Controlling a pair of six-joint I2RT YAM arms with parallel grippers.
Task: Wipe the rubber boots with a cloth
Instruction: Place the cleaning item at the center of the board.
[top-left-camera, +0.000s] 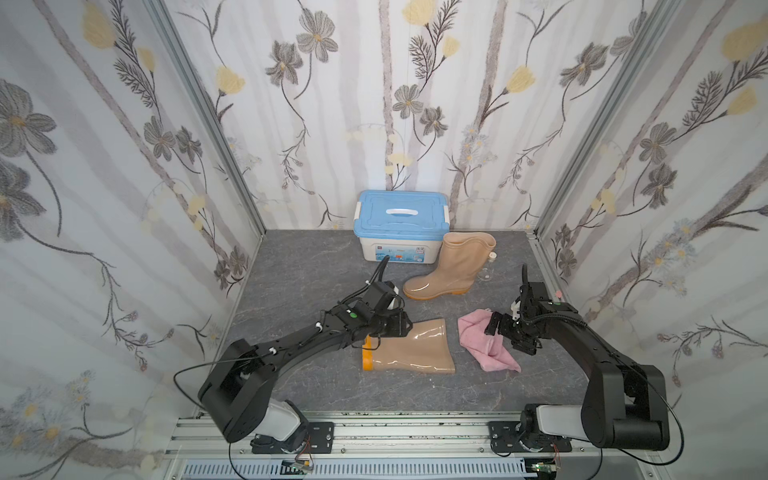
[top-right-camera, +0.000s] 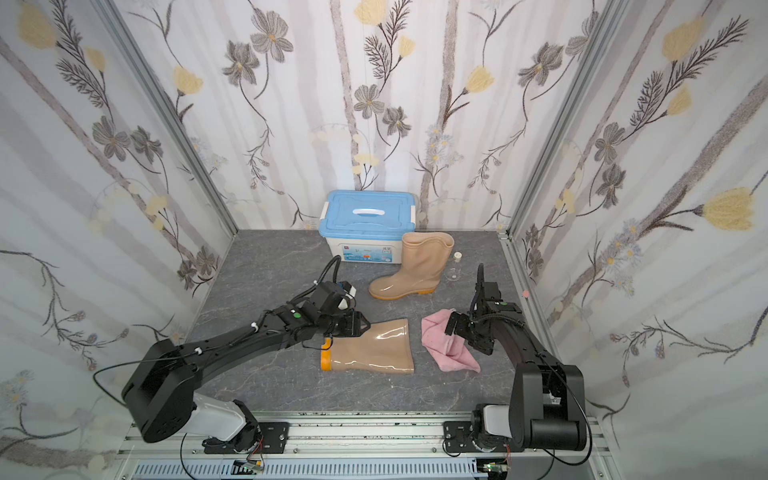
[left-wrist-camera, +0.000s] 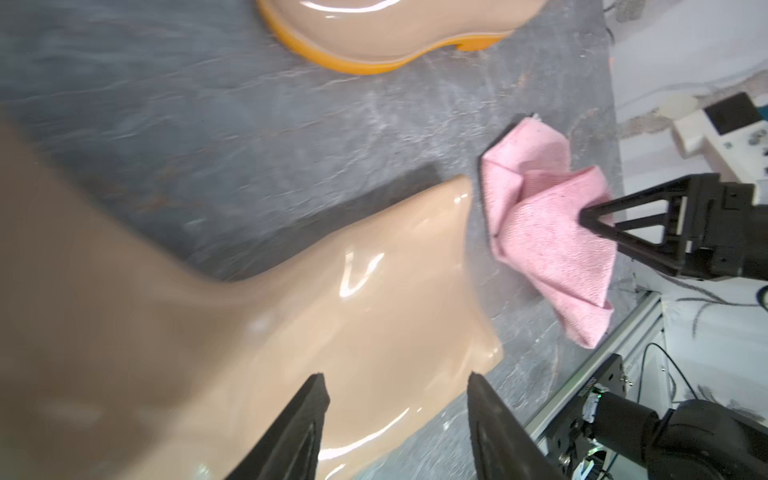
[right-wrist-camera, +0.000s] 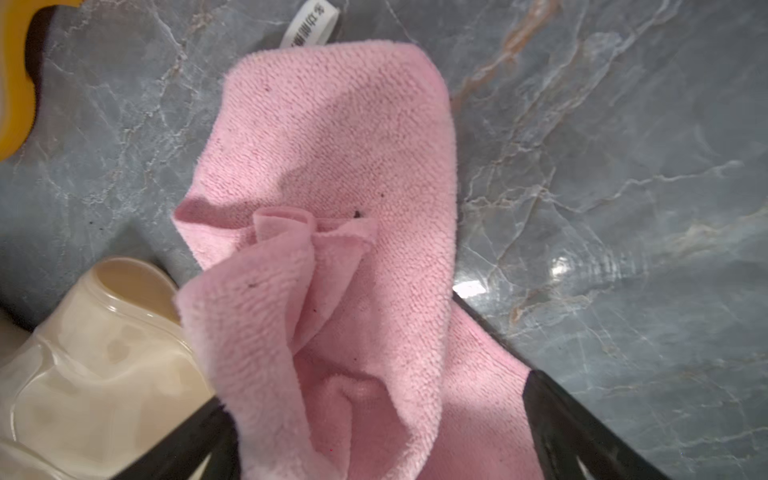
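Under R hand (right-wrist-camera: 374, 390): cloth (right-wrist-camera: 332, 166) bunched btwn spread fingers (right-wrist-camera: 582, 432), lying boot (right-wrist-camera: 91, 365) adjacent.

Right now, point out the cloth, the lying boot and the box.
cloth (top-left-camera: 473, 331): in a top view, its far fold.
lying boot (top-left-camera: 415, 349): in a top view, mid shaft.
box (top-left-camera: 376, 224): in a top view, its blue lid.

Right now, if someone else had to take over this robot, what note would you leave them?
Left gripper: open, above the lying boot, holding nothing.
Right gripper: open, straddling the cloth, not closed on it.
Things: lying boot on its side on the table; standing boot upright by the box; cloth crumpled beside the lying boot.
Done: no wiping evident.
To do: grip cloth, wipe both boots.
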